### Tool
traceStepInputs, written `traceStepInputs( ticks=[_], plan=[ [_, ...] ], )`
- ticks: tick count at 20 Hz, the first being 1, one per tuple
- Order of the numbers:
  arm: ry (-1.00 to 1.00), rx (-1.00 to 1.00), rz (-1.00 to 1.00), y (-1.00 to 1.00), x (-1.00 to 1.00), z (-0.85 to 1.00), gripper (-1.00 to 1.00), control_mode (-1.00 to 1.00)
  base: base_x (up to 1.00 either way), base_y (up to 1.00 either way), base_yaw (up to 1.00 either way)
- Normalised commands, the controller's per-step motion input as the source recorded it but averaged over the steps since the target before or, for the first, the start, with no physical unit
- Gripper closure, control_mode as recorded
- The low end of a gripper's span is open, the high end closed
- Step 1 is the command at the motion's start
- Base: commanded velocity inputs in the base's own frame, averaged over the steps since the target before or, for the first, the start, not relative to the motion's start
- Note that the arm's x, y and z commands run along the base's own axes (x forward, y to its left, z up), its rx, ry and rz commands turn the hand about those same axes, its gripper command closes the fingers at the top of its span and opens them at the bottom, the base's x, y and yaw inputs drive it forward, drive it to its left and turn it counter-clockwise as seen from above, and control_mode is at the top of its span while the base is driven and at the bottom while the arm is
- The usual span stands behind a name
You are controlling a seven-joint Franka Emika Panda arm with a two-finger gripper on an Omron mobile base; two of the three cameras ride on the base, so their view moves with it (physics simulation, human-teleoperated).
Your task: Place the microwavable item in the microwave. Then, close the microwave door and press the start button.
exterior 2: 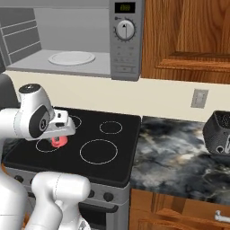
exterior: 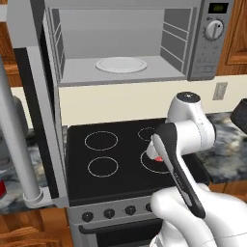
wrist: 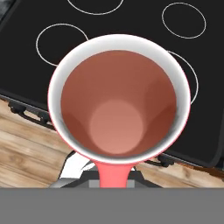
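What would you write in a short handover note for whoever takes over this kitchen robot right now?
Gripper: shut on the red-pink cup, held over the black stovetop.
Microwave: above the stove, door swung wide open, white round plate bare.
Done: cup grasped.
Left: set the cup on the plate, close the door, press start on the control panel.

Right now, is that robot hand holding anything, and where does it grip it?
Yes: the gripper is shut on the red-pink cup, gripping its handle.
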Motion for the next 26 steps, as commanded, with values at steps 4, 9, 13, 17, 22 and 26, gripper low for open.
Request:
traceStepInputs(
  ticks=[4,9,13,17,22,26],
  plan=[
    [0.00,0.00,0.00,0.00,0.00,0.00,1.00,1.00,0.43,0.00,0.00],
    [0.00,0.00,0.00,0.00,0.00,0.00,1.00,1.00,0.60,0.06,0.00],
    [0.00,0.00,0.00,0.00,0.00,0.00,1.00,1.00,0.40,0.07,0.00],
    [-0.08,0.02,0.05,0.01,0.29,0.71,1.00,-1.00,0.00,0.00,0.00],
    [-0.20,0.00,0.02,0.02,0.43,1.00,1.00,-1.00,0.00,0.00,0.00],
    [-0.27,0.00,0.00,0.00,0.47,0.94,1.00,-1.00,0.00,0.00,0.00]
  ],
)
